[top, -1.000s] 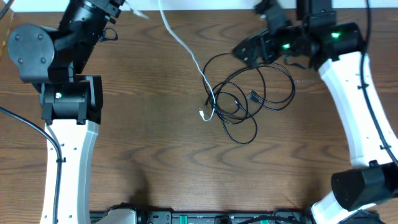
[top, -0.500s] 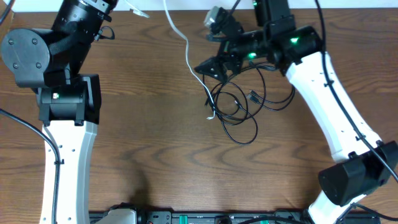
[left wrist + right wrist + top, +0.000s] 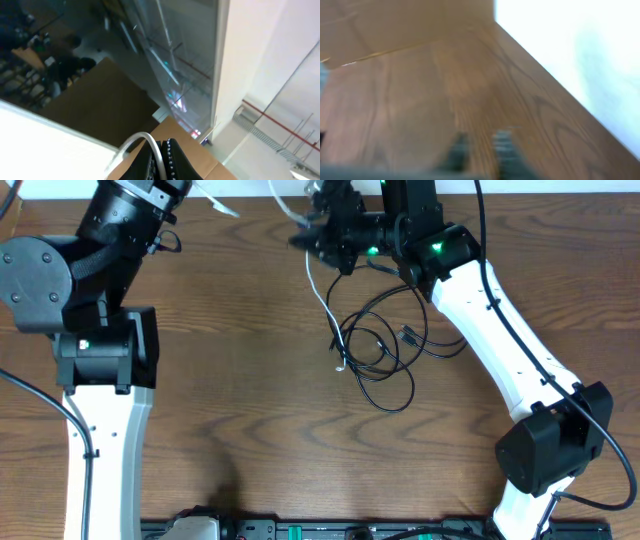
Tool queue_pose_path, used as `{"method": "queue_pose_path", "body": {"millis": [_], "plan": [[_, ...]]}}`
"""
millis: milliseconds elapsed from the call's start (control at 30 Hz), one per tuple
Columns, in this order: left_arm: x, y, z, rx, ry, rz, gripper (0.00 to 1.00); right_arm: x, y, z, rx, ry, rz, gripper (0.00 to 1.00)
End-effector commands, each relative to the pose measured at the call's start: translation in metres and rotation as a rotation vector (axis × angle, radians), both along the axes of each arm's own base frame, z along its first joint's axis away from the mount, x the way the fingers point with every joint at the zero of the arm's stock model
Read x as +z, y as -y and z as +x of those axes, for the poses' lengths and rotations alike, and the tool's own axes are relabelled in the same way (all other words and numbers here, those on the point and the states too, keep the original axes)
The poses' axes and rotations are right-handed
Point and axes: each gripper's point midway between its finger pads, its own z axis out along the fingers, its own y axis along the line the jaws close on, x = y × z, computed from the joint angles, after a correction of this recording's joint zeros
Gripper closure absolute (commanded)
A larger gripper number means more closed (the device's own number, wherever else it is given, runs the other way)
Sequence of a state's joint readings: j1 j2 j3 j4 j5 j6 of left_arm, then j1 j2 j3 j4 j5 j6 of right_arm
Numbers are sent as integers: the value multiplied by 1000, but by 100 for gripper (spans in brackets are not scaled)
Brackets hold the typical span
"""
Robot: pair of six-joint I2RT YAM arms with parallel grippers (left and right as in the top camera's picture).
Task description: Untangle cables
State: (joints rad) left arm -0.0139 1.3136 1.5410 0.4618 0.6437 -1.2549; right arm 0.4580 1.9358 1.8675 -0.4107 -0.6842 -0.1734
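So in the last second the right claw (image 3: 305, 237) swung from the right side of the tangle over to the far edge of the surface (image 3: 230, 380). Its jaws went from wide apart to pinched together, right where the white cable (image 3: 312, 275) runs past. The right wrist view is a motion-blurred mess of wood grain with no cord showing between the tips, so I can't say it actually caught the cable, only that it closed on that spot. The left claw (image 3: 160, 155) has moved only slightly: up at the far left edge, pointing off the surface, clamped on the white cable, which you can see arcing into its tips in the left wrist view. The black cable (image 3: 365, 340) has barely shifted and sits mid-surface, right of centre, in a stack of loose overlapping loops. The white one's lower end hangs free above the left side of those loops, so the two are already separated. My read is that with two holds on the white cord it could be moved away from the black loops, if that second pinch landed. Material-wise, the white cord is thin, smooth and round-jacketed, limp enough to kink at the claw. The black one is thinner and springier, holding round coils, with a small blocky plug lying inside them. The surface is brown wood-grain laminate, matte and flat.
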Motion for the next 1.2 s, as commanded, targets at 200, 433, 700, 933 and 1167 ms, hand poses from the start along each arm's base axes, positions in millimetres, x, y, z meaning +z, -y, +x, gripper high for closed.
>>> {"method": "queue_pose_path", "body": {"millis": [200,433,700,933,1167], "plan": [[-92,9,25,34,-276,296,83,-1,113,64,-561,-45,-159,99],[-185,5,44,45,-518,500,51,94,200,60,-734,83,-125,99],[-235,5,61,4,-662,537,32,170,267,41,-848,207,-119,99],[-265,5,69,-22,-754,544,30,198,324,38,-1005,286,-146,99],[-272,5,68,-29,-753,581,30,187,394,50,-1147,272,-184,99]]}}
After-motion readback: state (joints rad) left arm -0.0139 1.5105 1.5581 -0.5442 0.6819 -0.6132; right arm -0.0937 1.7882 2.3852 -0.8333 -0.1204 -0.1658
